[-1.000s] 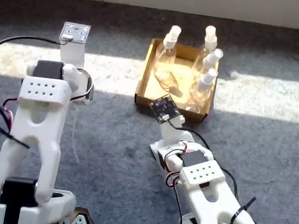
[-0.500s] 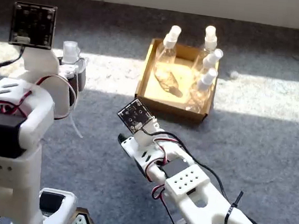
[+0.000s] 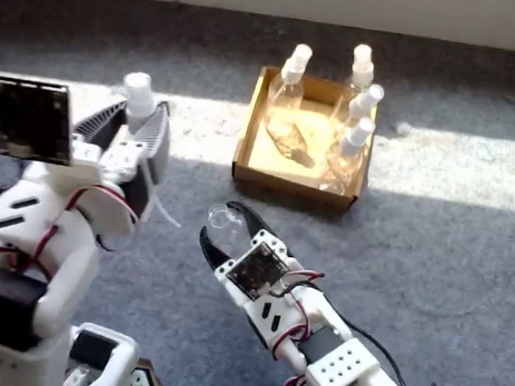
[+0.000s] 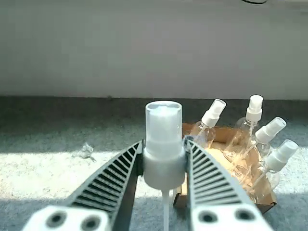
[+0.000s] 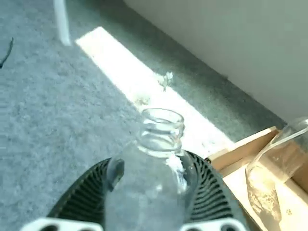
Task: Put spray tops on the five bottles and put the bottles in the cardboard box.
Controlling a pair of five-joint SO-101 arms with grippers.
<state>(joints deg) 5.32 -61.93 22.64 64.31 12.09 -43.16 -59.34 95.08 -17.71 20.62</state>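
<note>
Spray top (image 4: pixel 163 130), the fifth and last one: it is clamped by its collar between the fingers of the left pincer (image 3: pixel 140 118). It is held upright and high above the carpet (image 3: pixel 433 265), with its dip tube (image 3: pixel 163 209) hanging free below.

The right pincer (image 3: pixel 226 231) is closed around the body of the uncapped bottle (image 5: pixel 161 139). The bottle's open neck is tilted up towards the left arm.

Four capped bottles (image 3: pixel 290 91) stand in the cardboard box (image 3: pixel 244 146).

Change noted over the last second:
- The left arm has risen from low by the carpet, bringing the top up with it.
- The right arm has swung away from the front of the box towards the left arm and now presents the bottle's neck. A second ago I could make out no bottle in its grip.

My reading is that both pickups are finished and the mating step is in hand. Top and neck are near each other but apart, and the tube is not yet in the opening. Threading that thin, swaying tube into the narrow neck is the delicate part. After that, only seating the top and boxing this bottle remain.
</note>
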